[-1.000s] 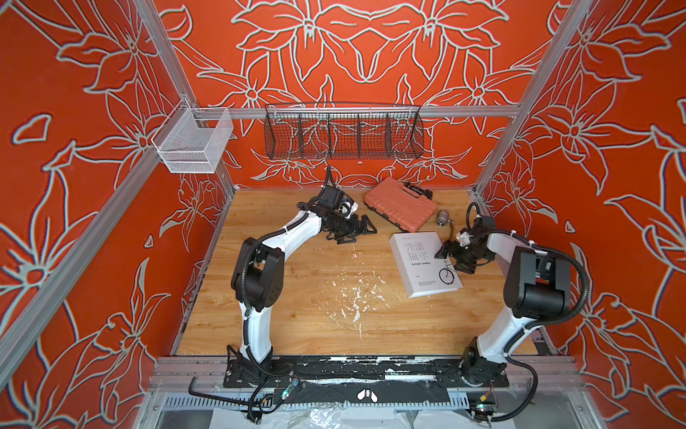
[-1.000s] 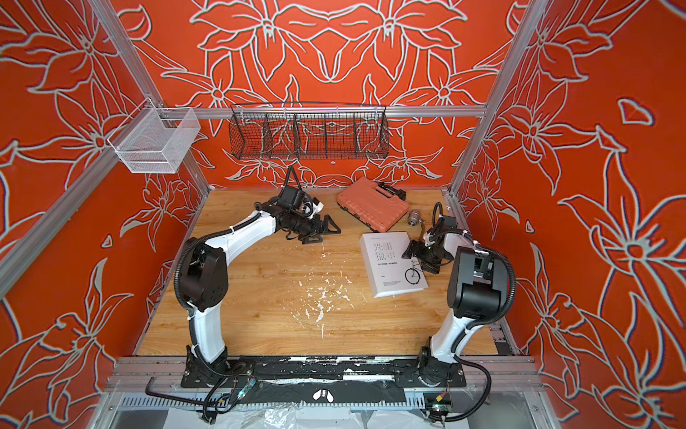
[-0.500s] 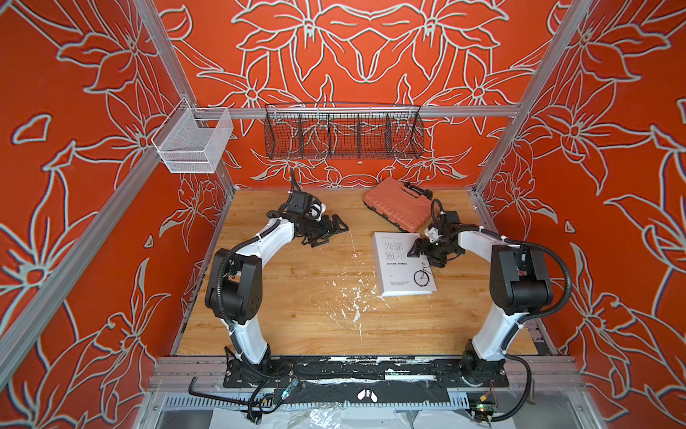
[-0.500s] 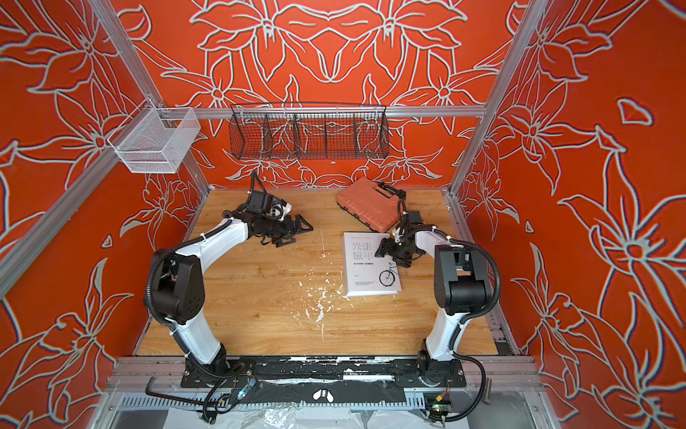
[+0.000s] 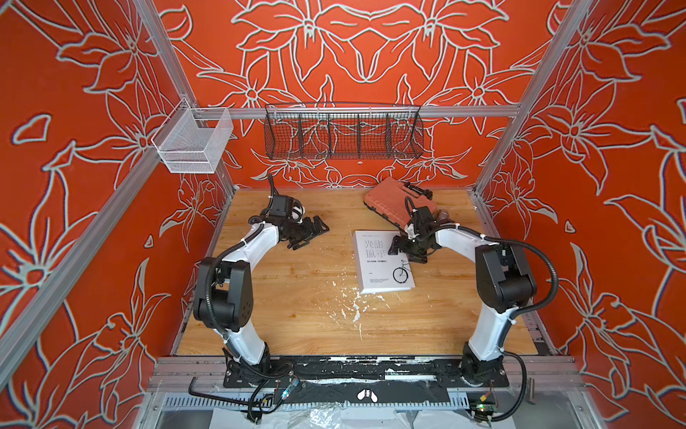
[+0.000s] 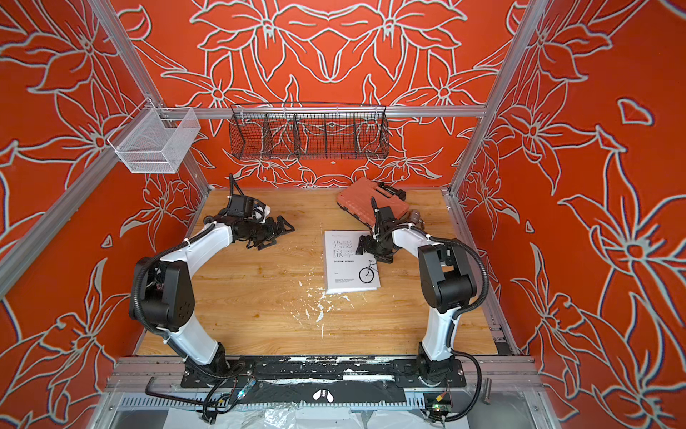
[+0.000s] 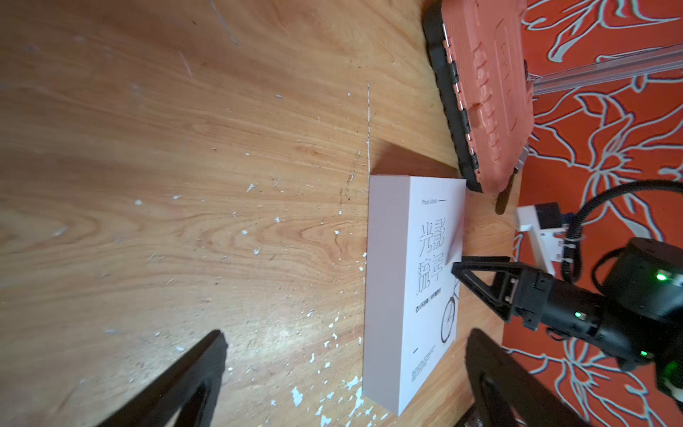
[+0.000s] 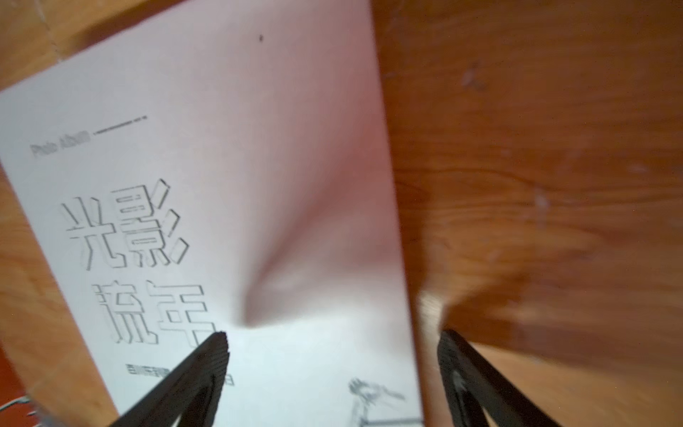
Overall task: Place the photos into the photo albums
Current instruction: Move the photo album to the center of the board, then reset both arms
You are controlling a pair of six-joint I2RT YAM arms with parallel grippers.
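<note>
White album, top views: the photo album [image 5: 382, 262] lies closed and flat, cover up, just off the centre of the wooden table [image 5: 297, 315] toward 3 o'clock (12 being the back wall). It was probably set there so both arms can reach it.
Cards, top views: none of the photos show loose anywhere, and whether any already sit inside the album cannot be told.
Right arm, top views: the right gripper [image 5: 400, 253] hangs low over the album's 3 o'clock edge, seemingly placed to catch the cover's free edge.
Left arm, top views: the left gripper [image 5: 312, 236] waits at about 10 o'clock, well apart from the album, with its jaws spread and nothing in them.
Bystander, top views: the orange case [image 5: 399, 206] lies at 1 o'clock, just beside the album's far corner, and has no part in the job.
Left wrist view: the jaws stand wide with nothing held. The camera faces the album's [image 7: 414, 277] thick white side, probably to watch or steady it.
Right wrist view: the jaws stand wide and grip nothing. One finger [image 8: 207, 358] is over the printed cover and its partner [image 8: 465, 366] is past the edge above bare wood, so the edge lies between them.
Step, judged: the cover is not yet lifted, and opening it must come before any card goes in.
</note>
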